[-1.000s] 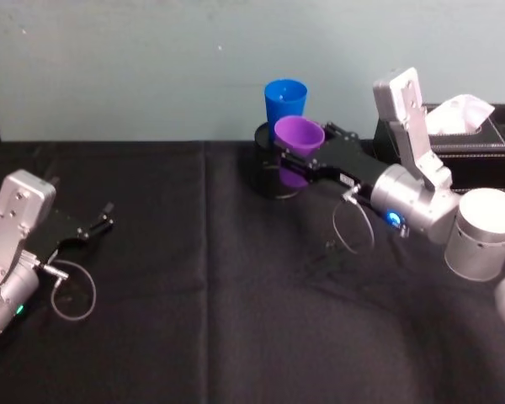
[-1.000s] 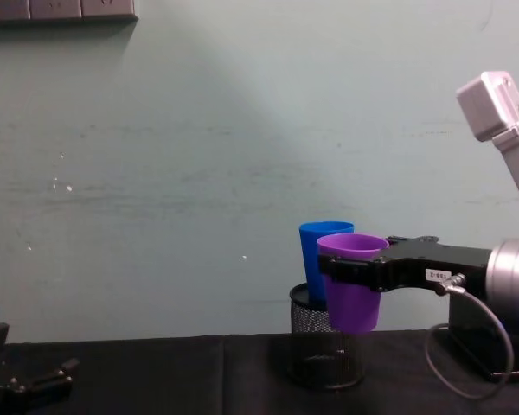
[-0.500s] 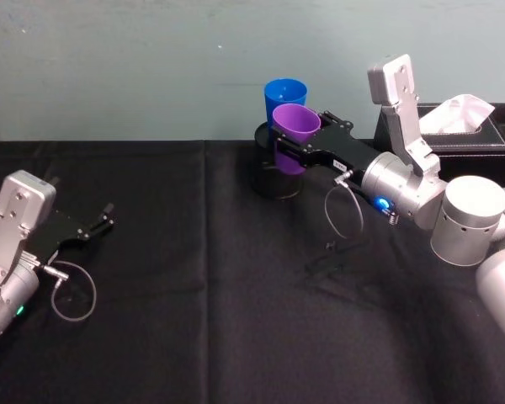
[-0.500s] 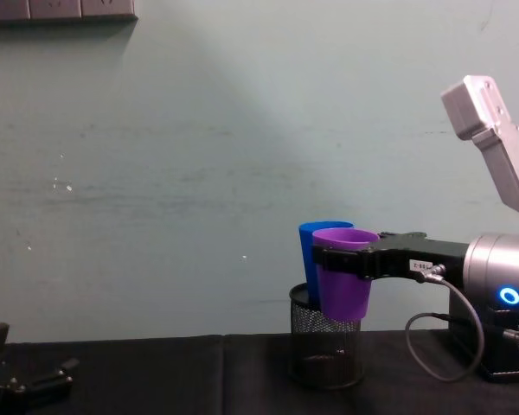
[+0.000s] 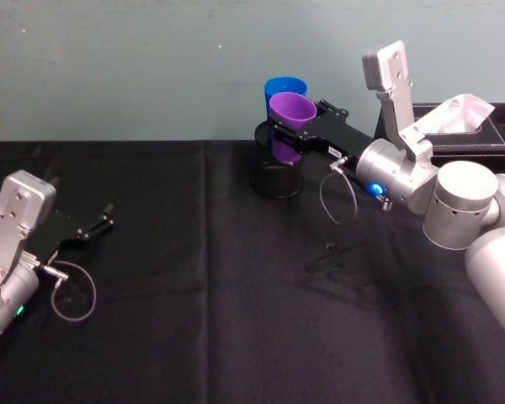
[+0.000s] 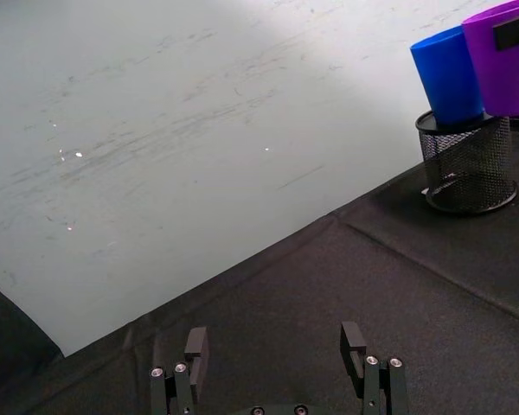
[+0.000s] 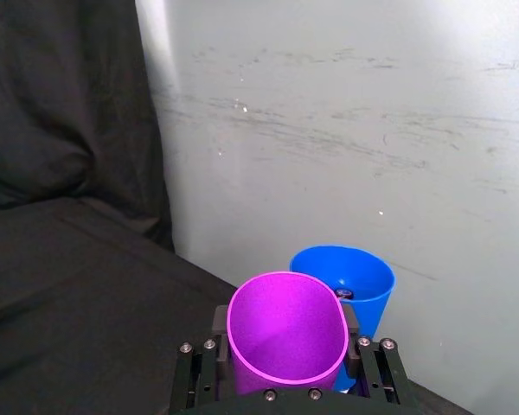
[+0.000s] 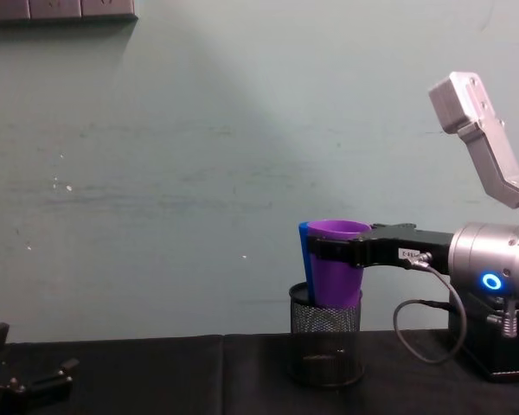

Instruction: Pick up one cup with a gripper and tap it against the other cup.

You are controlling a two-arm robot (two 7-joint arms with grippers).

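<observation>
- Now the right gripper clamps the purple cup by its sides, holding it upright over the mesh pen holder.
- The purple cup sits just beside the blue cup, which stands in that holder; contact unclear.
- The left gripper lies idle, jaws apart, empty.

The wall is softly, evenly lit; the black cloth is rendered dark; the purple cup is brightly lit inside.
</observation>
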